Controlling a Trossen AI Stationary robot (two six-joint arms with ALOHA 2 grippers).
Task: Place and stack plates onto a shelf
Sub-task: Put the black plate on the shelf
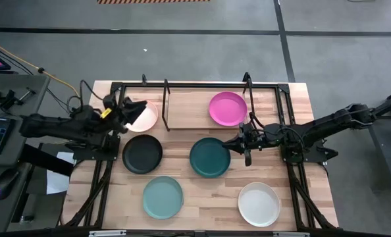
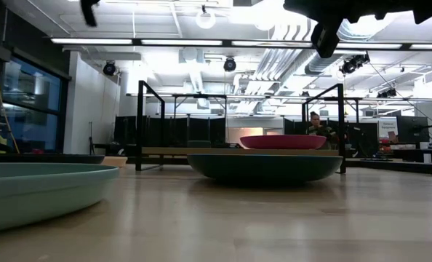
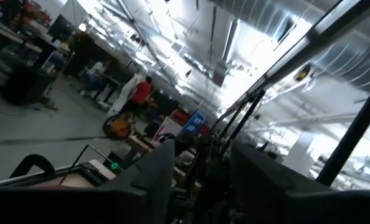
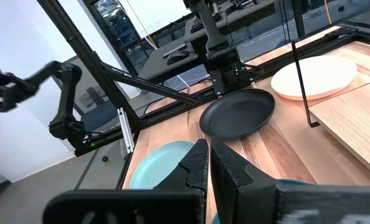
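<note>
The pale pink plate [image 1: 145, 117] lies flat on the table left of the shelf [image 1: 189, 110], and the magenta plate [image 1: 227, 108] lies on its right half. The black plate [image 1: 143, 153], dark teal plate [image 1: 208, 158], light teal plate [image 1: 162, 196] and white plate [image 1: 259, 204] rest on the table. My left gripper [image 1: 126, 110] is open high above the pink plate, tipped upward. My right gripper [image 4: 210, 163] is shut and hangs in the air [image 2: 325, 35] over the dark teal plate's right rim, touching nothing.
The shelf's upright rods [image 1: 166, 105] stand at its ends. A larger black frame [image 1: 287, 125] edges the table. Bare wood lies between the light teal and white plates. A person [image 2: 316, 125] is in the room beyond the far edge.
</note>
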